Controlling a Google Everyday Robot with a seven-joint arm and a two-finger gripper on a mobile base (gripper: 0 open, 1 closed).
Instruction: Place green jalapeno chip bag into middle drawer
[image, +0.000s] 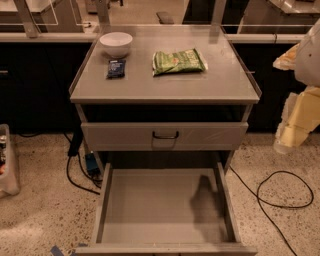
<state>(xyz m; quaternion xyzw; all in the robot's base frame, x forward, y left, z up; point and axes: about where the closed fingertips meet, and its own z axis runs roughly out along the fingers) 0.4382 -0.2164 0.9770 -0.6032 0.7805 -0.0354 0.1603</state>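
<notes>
- We're seeing the gripper (286, 142) hanging off the right side of the cabinet (165, 89), higher than its top and clear of it.
- We're seeing it fully open. We're reading it as carrying nothing of the task, since the bag is lying elsewhere.
- The grey drawer front (210, 136) with the black handle (165, 135) is sitting closed just under the cabinet top.
- The middle drawer (150, 205) is standing pulled out from the cabinet's front, below that closed front. Its floor is showing bare, with a shadow falling on the right part.
- The green jalapeno chip bag (178, 61) is lying flat on the cabinet top, slightly right of centre and toward the back, well apart from the gripper.
- The dark blue packet (116, 68) is lying on the left half of the cabinet top, and the white bowl (116, 43) is sitting at its back-left corner. Neither is ours to move.
- A black cable (285, 192) is looping on the floor to the cabinet's right.
- Progress, as we're judging it: the drawer is open and ready, and that's the only part done.
- Remaining: reaching over the cabinet top, grasping the bag, carrying it down past the cabinet's front, and releasing it in the open tray.
</notes>
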